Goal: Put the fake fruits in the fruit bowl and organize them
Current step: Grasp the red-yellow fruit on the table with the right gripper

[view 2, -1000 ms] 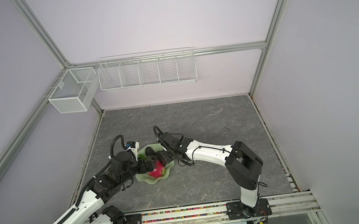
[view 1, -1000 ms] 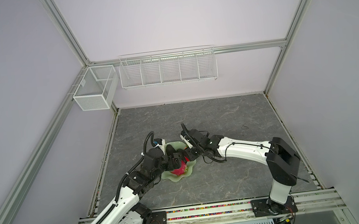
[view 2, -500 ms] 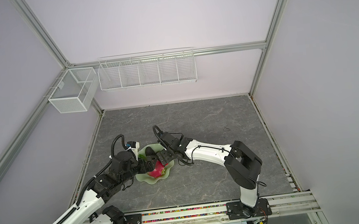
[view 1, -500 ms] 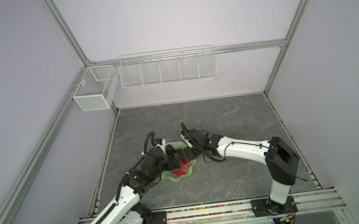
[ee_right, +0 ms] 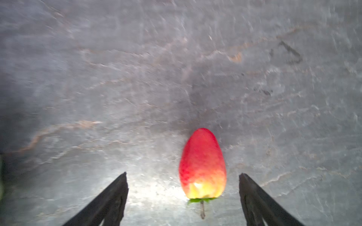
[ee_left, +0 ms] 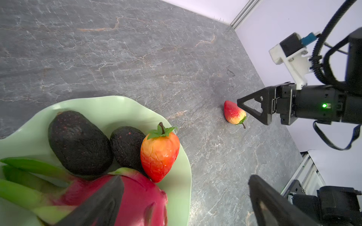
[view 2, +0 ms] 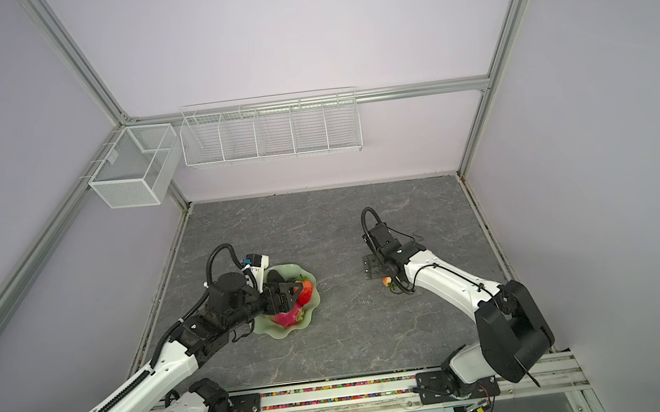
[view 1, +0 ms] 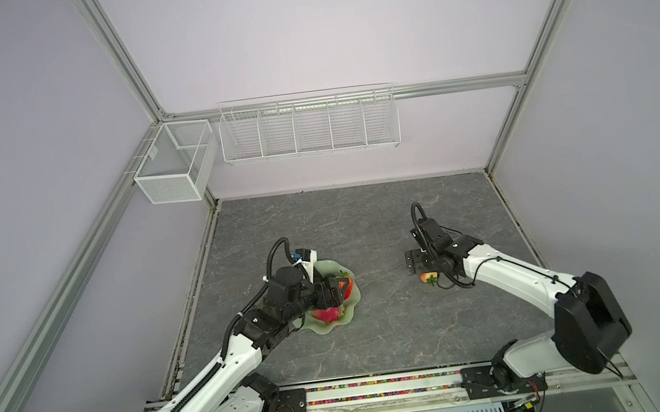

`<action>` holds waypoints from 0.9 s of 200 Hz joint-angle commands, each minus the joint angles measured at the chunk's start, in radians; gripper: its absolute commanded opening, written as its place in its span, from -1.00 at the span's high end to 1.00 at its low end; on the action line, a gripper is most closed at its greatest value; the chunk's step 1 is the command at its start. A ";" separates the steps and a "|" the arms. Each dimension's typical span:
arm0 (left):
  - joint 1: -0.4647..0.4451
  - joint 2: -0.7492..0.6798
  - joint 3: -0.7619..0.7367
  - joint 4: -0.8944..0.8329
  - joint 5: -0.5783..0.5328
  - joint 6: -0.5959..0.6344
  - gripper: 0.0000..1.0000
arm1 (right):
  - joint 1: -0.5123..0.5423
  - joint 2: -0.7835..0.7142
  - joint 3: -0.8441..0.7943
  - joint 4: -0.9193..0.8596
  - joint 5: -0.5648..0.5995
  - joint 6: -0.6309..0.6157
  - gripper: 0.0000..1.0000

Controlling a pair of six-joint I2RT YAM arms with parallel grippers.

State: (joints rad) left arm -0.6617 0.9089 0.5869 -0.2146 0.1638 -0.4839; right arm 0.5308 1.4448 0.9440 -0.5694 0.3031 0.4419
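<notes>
Found the fingers (ee_right: 113, 197) of the right gripper (ee_right: 183, 174) spread apart, gripping nothing. Noted the loose strawberry (ee_right: 202, 164) lying on its side on the grey table (ee_right: 117, 78) between the two tips, nearer one finger than the other, with a visible gap on each side and the stem end toward the wrist camera. Checked against the left wrist view: one black fingertip just beside the fruit, contact not discernible from that angle. Located this fruit in both top views on the right half of the table, well apart from the fruit bowl (view 1: 330, 328).

Found the fingers (ee_left: 101, 201) of the left gripper (ee_left: 185, 179) likewise wide apart, holding nothing. Noted one finger over the dragon fruit (ee_left: 141, 197), the other beyond the bowl's rim, over bare table. Cannot tell whether the nearer finger touches the fruit.

Located the bowl on the left half of the table in both top views, under the left gripper. Counted four fruits inside:
- larger avocado (ee_left: 78, 142) and smaller avocado (ee_left: 127, 146), touching side by side
- other strawberry (ee_left: 159, 154), leaf cap up, leaning against the smaller avocado, close to the rim
- dragon fruit against all three, green tips stretched across the bowl
</notes>
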 commanded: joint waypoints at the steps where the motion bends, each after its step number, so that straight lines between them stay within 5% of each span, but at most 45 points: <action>1: -0.006 -0.001 0.017 0.023 0.022 0.018 -0.99 | -0.013 0.011 -0.028 -0.064 0.018 0.024 -0.79; 44: -0.009 -0.007 0.012 0.006 -0.002 0.016 -0.99 | -0.032 0.085 -0.039 -0.001 0.000 0.002 -1.00; 132: -0.009 -0.021 0.001 0.008 -0.048 0.000 -0.99 | -0.060 0.184 -0.002 0.074 -0.070 -0.061 -0.23; 180: -0.010 -0.022 0.001 0.014 -0.100 -0.001 -0.99 | 0.039 0.103 0.054 0.147 -0.184 -0.262 -0.12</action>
State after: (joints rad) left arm -0.6678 0.8940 0.5869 -0.2138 0.1184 -0.4820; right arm 0.5049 1.6032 0.9344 -0.4759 0.2039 0.3161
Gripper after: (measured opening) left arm 0.995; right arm 0.575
